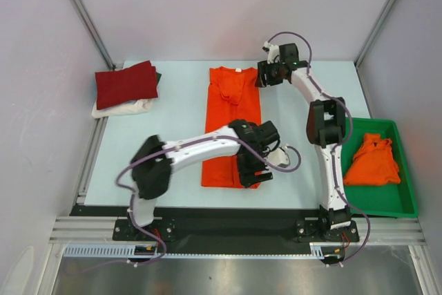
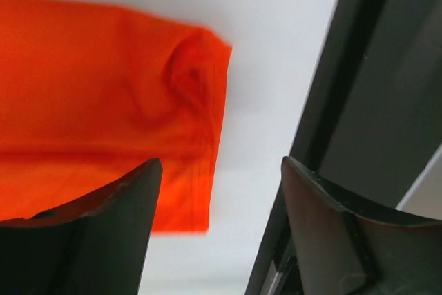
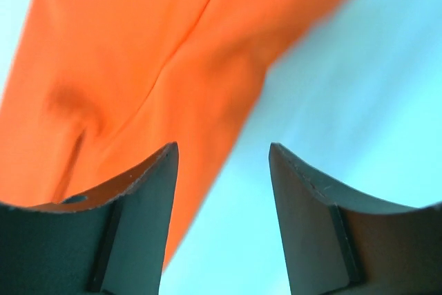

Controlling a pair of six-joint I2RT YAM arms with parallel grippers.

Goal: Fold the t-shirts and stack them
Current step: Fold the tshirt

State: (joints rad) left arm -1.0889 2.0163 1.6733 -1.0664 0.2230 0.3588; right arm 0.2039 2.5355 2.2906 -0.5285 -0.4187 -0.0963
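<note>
**Long orange t-shirt** [image 1: 233, 101] lies flat on the table [image 1: 173, 143], collar at its far end. Left gripper [image 2: 221, 170] hangs over the shirt's near right corner, jaws wide and empty. Right gripper [image 3: 222, 153] hangs at its far right edge, jaws likewise spread. The left gripper does not touch the cloth; the right one's contact with it cannot be judged because the view is blurred. Well left of it, a folded dark red t-shirt [image 1: 126, 82] lies on a white t-shirt [image 1: 128, 108]. To its right, a crumpled orange t-shirt [image 1: 373, 160] sits in a green bin [image 1: 394, 198].

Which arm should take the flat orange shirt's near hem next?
Left. The left gripper, open, hangs at the near hem corner of the orange shirt; the right gripper, open, is at the far collar end.
</note>
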